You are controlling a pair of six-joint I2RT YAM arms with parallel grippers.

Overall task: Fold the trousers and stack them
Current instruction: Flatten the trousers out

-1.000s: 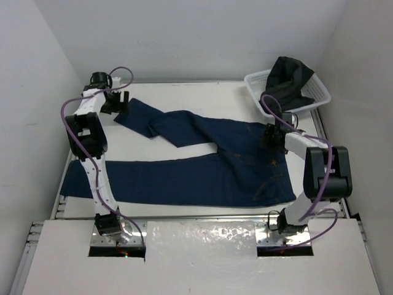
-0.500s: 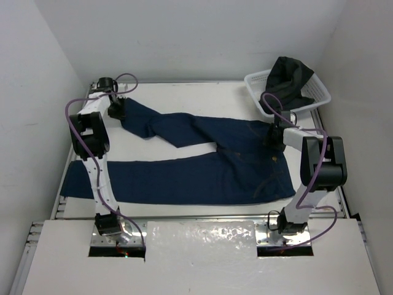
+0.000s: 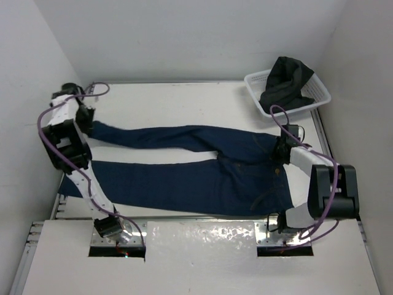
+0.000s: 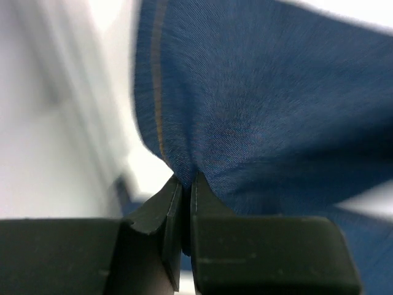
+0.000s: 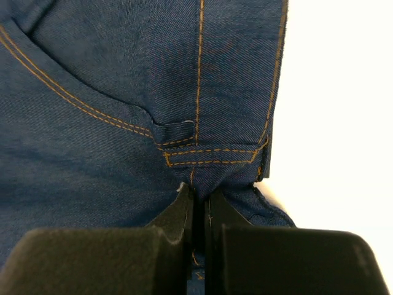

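The dark navy trousers (image 3: 202,175) lie flat across the table, waist to the right and both legs stretched out to the left. At the far left, my left gripper (image 3: 86,120) is shut on the end of the far leg. In the left wrist view the jaws (image 4: 186,181) pinch a bunch of blue denim (image 4: 258,104) near a tan seam. My right gripper (image 3: 284,147) is shut partway along the waistband. The right wrist view shows its fingers (image 5: 198,195) clamped on the denim (image 5: 92,74) just below a belt loop with tan stitching.
A white basket (image 3: 310,98) sits at the back right corner with a dark garment (image 3: 285,80) heaped in it. White walls close in on the left, back and right. The table's left edge lies just beyond the leg ends.
Both grippers closed on the trousers. The left one pulled the crumpled far leg out to the left until it lay straight, while the right one took the waistband.
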